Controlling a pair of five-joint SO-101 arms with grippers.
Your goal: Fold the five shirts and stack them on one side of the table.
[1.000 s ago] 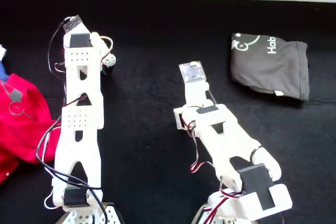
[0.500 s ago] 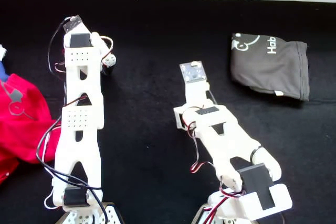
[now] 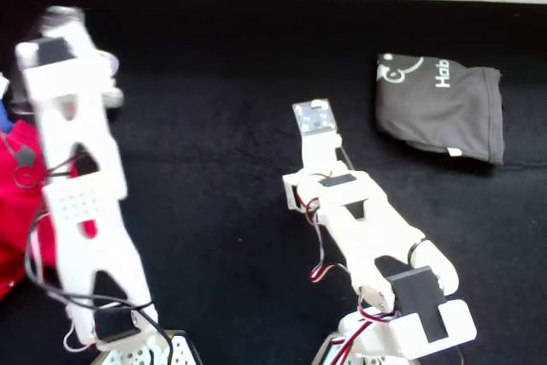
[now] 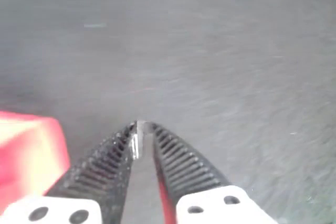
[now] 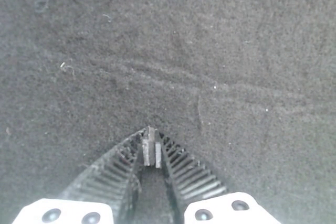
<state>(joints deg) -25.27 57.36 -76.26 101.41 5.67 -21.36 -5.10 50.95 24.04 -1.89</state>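
The big black table (image 3: 231, 66) lies under both grippers. The left arm (image 3: 73, 168) and the right arm (image 3: 359, 220) both stretch out over it.

A red shirt (image 3: 13, 220) lies in a loose heap, not folded. It is close to the left gripper (image 4: 142, 129), on the side away from the right arm.

A dark grey shirt (image 3: 440, 108) is folded. It lies off to the right of the right gripper (image 5: 151, 148), with bare table between them.

The left gripper is closed, tips together, and holds nothing. The right gripper is closed too, also with nothing in it, just above the black table.
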